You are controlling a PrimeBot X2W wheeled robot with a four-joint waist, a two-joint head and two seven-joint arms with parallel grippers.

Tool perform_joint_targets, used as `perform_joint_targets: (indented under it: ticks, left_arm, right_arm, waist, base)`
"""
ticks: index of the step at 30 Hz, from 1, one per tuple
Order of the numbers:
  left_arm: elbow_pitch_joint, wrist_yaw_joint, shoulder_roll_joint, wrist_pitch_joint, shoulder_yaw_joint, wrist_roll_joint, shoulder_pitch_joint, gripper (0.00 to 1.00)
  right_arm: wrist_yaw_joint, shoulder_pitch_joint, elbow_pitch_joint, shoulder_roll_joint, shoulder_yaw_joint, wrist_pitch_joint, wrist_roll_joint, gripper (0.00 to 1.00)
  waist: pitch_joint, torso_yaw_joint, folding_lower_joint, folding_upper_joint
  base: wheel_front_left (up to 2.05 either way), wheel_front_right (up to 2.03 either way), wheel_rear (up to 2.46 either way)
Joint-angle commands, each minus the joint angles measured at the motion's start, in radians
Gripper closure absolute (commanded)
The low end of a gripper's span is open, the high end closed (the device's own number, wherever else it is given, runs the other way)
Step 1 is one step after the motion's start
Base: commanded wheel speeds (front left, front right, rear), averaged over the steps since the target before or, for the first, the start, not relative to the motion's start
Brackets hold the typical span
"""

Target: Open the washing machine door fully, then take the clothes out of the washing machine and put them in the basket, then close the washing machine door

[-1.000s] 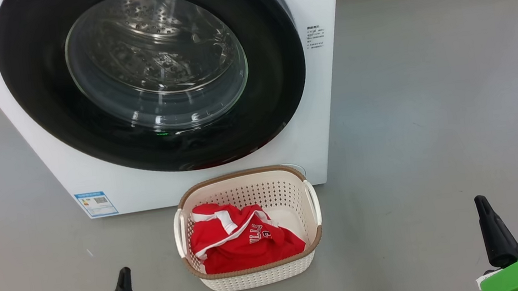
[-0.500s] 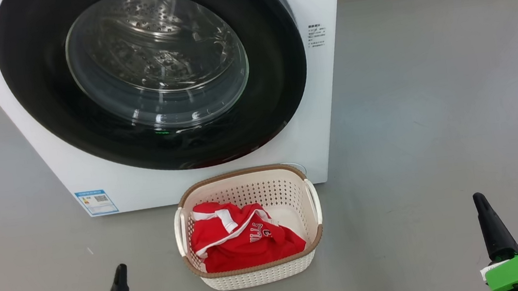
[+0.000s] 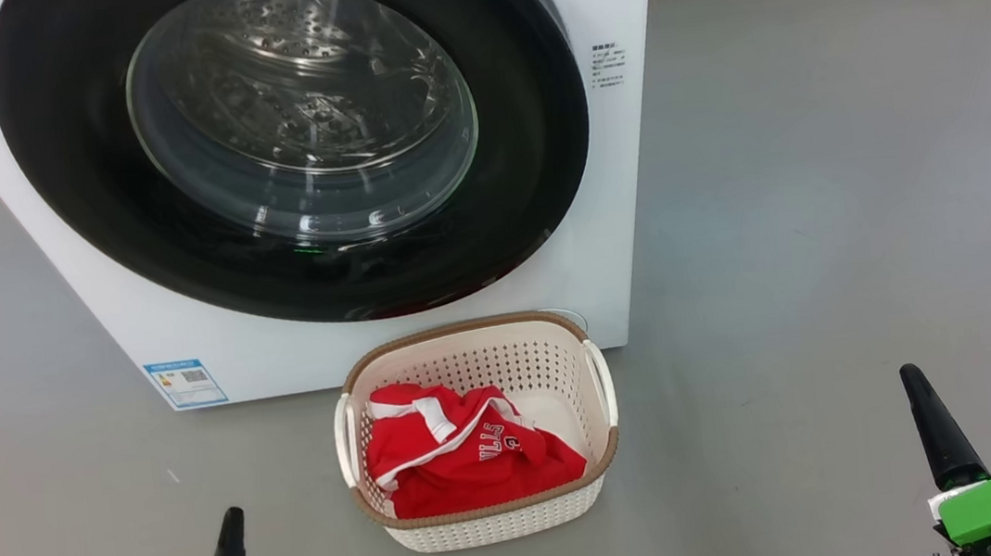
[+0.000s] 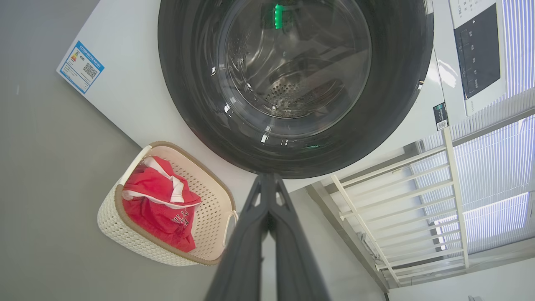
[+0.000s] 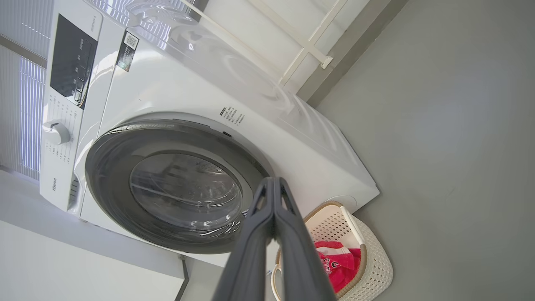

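**While the left gripper (image 3: pixel 230 523) and right gripper (image 3: pixel 919 388) hang shut, the washing machine door (image 3: pixel 525 125) lies ahead**

Fingers pressed together, both hold nothing. Between them, nearer the left, the basket (image 3: pixel 496 525) holds the clothes (image 3: pixel 461 464). Beyond it the door looks flush on the washing machine (image 3: pixel 609 209); the task seems finished.

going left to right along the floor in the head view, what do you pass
left tool → basket → right tool
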Motion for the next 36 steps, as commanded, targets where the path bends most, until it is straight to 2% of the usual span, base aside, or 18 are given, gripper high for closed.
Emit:
perform_joint_targets:
  ticks: [1,36]
  left_arm:
    - [-0.019,-0.013,0.007,0.008,0.031,-0.034,-0.051,1.00]
    - [0.001,-0.029,0.008,0.105,0.070,-0.418,-0.077,1.00]
  right_arm:
    - [0.003,-0.058,-0.020,-0.019,0.014,0.006,0.033,1.00]
    - [0.004,-0.121,0.029,-0.025,0.013,0.108,0.415,1.00]
  waist:
    - [0.000,0.000,-0.0001,0.0000]
    - [0.009,0.007,-0.0001,0.0000]
  base:
    - [0.00,0.00,0.00]
    - [0.00,0.00,0.00]
